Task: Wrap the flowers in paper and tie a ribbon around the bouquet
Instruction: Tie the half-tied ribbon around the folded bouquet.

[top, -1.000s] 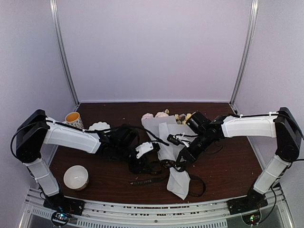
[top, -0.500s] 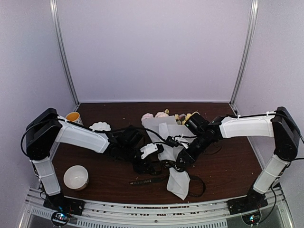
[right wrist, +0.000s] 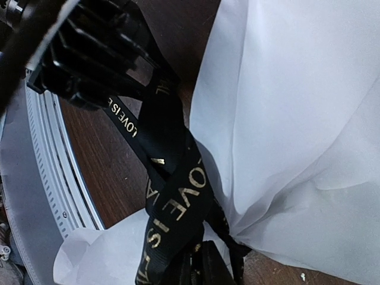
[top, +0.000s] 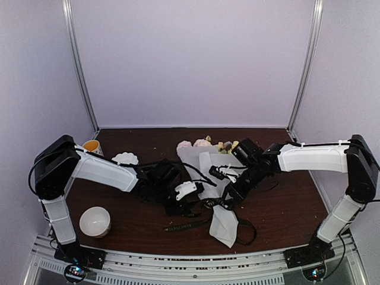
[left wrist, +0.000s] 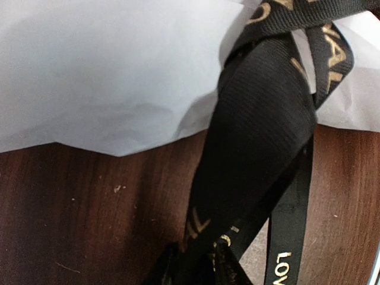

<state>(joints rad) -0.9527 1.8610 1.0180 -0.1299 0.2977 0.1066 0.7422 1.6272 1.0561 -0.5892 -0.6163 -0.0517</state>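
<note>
Reading "LOVE IS", gold lettering on black ribbon (right wrist: 172,202)

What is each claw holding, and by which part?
Only the right claw grips the ribbon: left claw still open around one strand, right claw on another, near the pinched neck of the paper.

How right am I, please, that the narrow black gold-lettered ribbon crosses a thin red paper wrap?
Only the colour is wrong: the thin paper wrap is translucent white, as the right wrist view shows; the black gold-lettered ribbon does cross it.

Pale lilac walls (top: 190,59), metal corner posts (top: 80,65), dark wood table (top: 136,237), soft even light.
</note>
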